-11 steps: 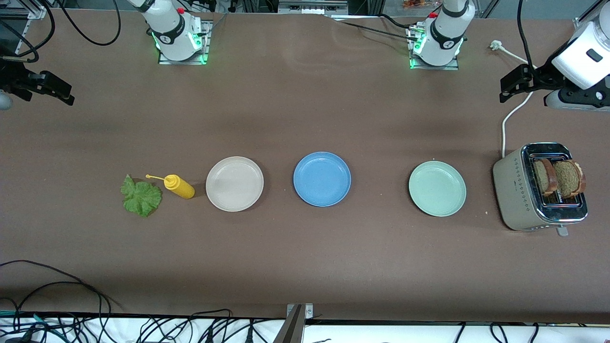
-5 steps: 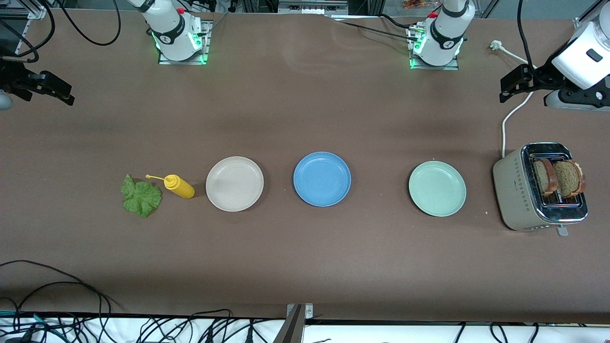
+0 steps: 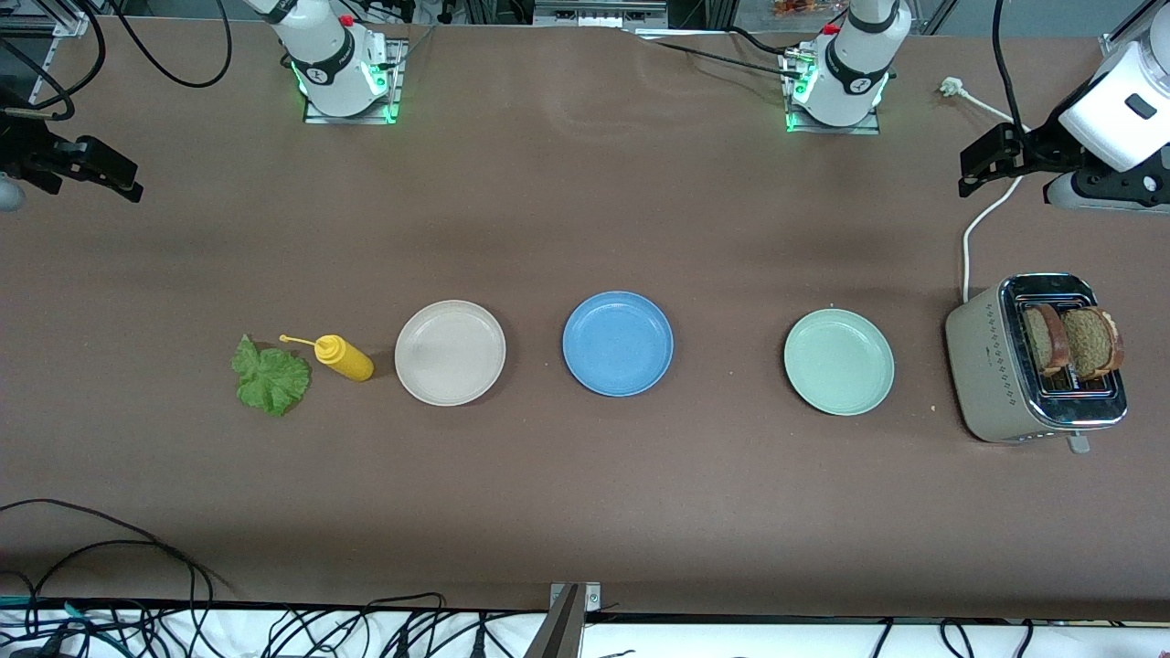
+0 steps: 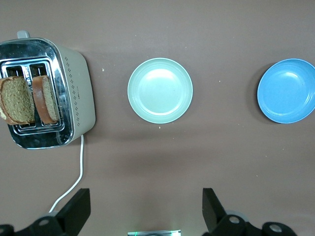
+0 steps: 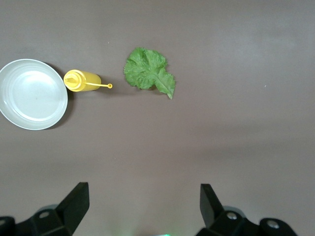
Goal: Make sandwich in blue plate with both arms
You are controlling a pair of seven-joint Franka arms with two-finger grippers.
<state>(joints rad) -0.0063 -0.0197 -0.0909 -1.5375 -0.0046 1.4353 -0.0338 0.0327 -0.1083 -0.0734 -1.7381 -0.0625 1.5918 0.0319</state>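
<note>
The blue plate [image 3: 618, 344] is found bare at the middle of the desk [image 3: 585, 210], between a cream plate [image 3: 450, 352] toward the right arm's end and a mint-green plate [image 3: 839, 362] toward the left arm's end. Two bread slices [image 3: 1071, 342] are seen standing in the slots of a toaster [image 3: 1034, 359] at the left arm's end of the desk. A lettuce leaf [image 3: 271, 376] is laid flat beside a yellow squeeze bottle [image 3: 342, 356] near the right arm's end.

The left gripper [image 3: 980, 170] is held in the air over the desk's edge, above the toaster's white cord [image 3: 983, 219]; the right gripper [image 3: 110, 176] is held over the other end.

The finger spread is not settled in the front view. In the wrist views both pairs are shown wide apart and holding nothing: left fingers [image 4: 75, 212], right fingers [image 5: 74, 203].
</note>
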